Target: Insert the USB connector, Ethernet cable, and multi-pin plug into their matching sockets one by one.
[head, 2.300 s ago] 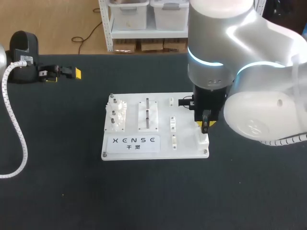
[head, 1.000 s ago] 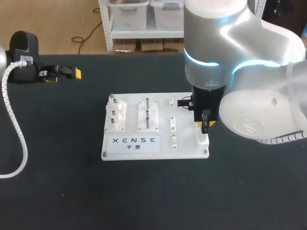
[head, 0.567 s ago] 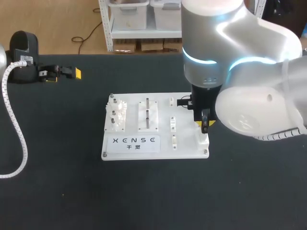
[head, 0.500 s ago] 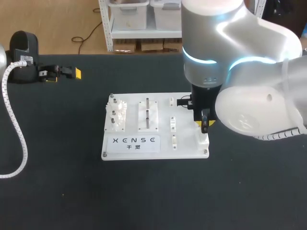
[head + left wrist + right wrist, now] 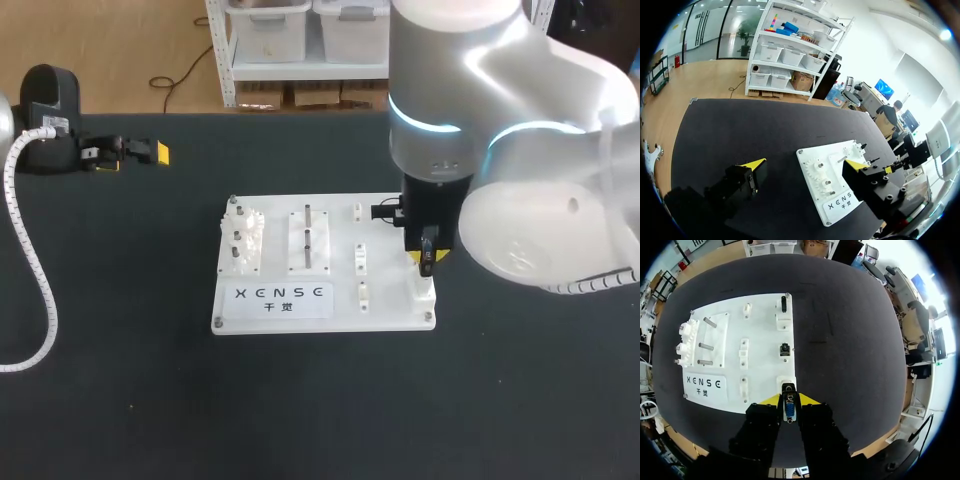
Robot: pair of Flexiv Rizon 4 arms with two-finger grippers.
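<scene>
Right wrist view, right gripper (image 5: pixel 788 401) clamped on metal-shelled, blue-faced multi-pin plug (image 5: pixel 789 411), boxy white socket (image 5: pixel 785 384) just ahead, at flat white board (image 5: pixel 762 367) edge, left gripper (image 5: pixel 804 164) spread wide, empty, over broad matte black table (image 5: pixel 120 400).

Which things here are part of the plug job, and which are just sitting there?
Job: multi-pin plug, held in right gripper; white socket under it; socket board.
Idle: upright pegs; white gear-like block; left gripper, open, off the board.
</scene>
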